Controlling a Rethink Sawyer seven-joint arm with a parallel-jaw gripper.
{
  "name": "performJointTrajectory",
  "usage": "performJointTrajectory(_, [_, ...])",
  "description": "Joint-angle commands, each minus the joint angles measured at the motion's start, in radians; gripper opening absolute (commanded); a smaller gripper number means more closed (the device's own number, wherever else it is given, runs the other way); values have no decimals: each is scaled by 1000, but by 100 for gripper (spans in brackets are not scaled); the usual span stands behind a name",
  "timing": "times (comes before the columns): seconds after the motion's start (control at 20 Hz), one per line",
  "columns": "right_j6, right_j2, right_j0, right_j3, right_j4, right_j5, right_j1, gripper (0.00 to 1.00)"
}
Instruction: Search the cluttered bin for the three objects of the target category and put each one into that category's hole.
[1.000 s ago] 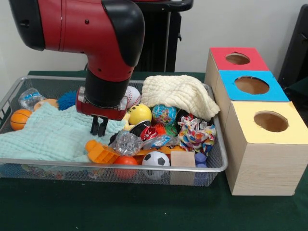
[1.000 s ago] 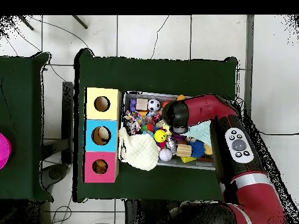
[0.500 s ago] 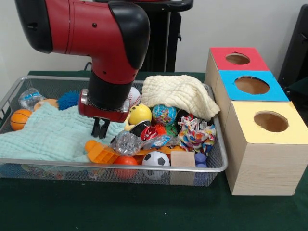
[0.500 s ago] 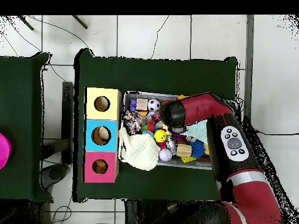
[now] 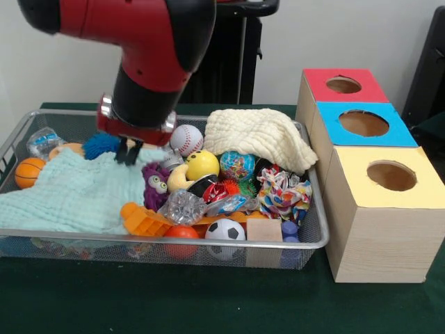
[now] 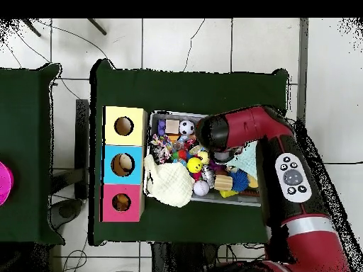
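Balls lie all through the wire bin [image 5: 316, 233], which sits on the green desk [image 5: 208, 299]. A baseball [image 5: 186, 139] rests near the back, touching the cream cloth [image 5: 261, 136]. Just in front of it are a yellow ball [image 5: 202, 164] and a globe ball [image 5: 237, 165], side by side. A soccer ball [image 5: 225, 230] sits at the front wall, with a red ball [image 5: 181, 232] on its left. A small basketball [image 5: 28, 172] is at the far left end. Being round, these balls have no long side and point no way.

The bin also holds a mint cloth [image 5: 69, 195] spread flat over its left half, a purple plush toy [image 5: 156, 185] standing upright with its eyes toward the front camera, an orange plastic toy [image 5: 144, 220], a blue spiky ball [image 5: 101, 145], a rope toy [image 5: 284, 193] and a wooden block [image 5: 264, 229].

The hand [image 5: 128, 152] hangs over the mint cloth's back edge, next to the blue spiky ball. Its two fingers point down, close together, with the cloth's edge between them.

Beside the bin stand three boxes in a row, with a red top [image 5: 345, 85], a blue top [image 5: 363, 124] and a yellow top [image 5: 391, 175], each with a round hole. From the front the holes look dark. From above, something pale shows inside the blue box [image 6: 123, 164] and something small inside the red box [image 6: 121, 202]. From above, the arm [image 6: 255, 131] covers the hand and much of the bin.
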Motion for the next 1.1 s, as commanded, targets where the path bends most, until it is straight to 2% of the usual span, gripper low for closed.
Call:
performJointTrajectory(0.05, [-549,45,9,-126,-12,306,-115,0])
performJointTrajectory(0.25, [-560,64,4,-149,-21,328,-100,0])
performJointTrajectory(0.7, [-510,48,2,-134,-26,221,-46,0])
performJointTrajectory(0.95, [-526,40,-7,-131,-51,182,-49,0])
performJointTrajectory(1.1, [-540,30,-32,-96,-66,132,-61,0])
